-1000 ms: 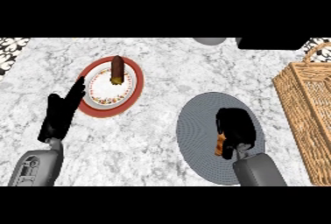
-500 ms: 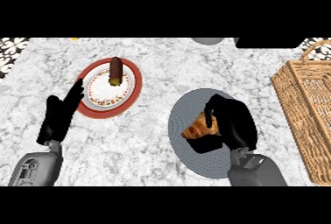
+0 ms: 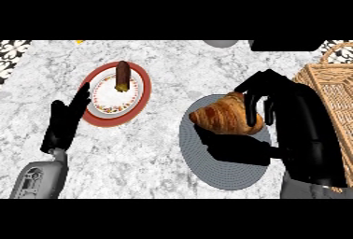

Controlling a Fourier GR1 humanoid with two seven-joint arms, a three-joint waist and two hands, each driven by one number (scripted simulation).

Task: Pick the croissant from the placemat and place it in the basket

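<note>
Nearest, right robot hand point(image 3: 303, 135) curled round croissant point(image 3: 226, 114), over grey placemat point(image 3: 221, 168). Left robot hand point(image 3: 66, 122) spread, fingers straight, beside red plate point(image 3: 114, 93). Farther right on marble worktop point(image 3: 172, 70), wicker basket point(image 3: 331, 88).

My right hand point(image 3: 303, 135) is at the right of the desk point(image 3: 172, 65), curled round the croissant point(image 3: 226, 115), which sits above the placemat point(image 3: 228, 168). The basket point(image 3: 334, 88) stands just to the right of that hand, at the desk's edge. Well to the left lies a plate point(image 3: 114, 95) with a piece of food point(image 3: 123, 77) on it. My left hand point(image 3: 66, 122) rests just left of the plate, fingers straight.
</note>
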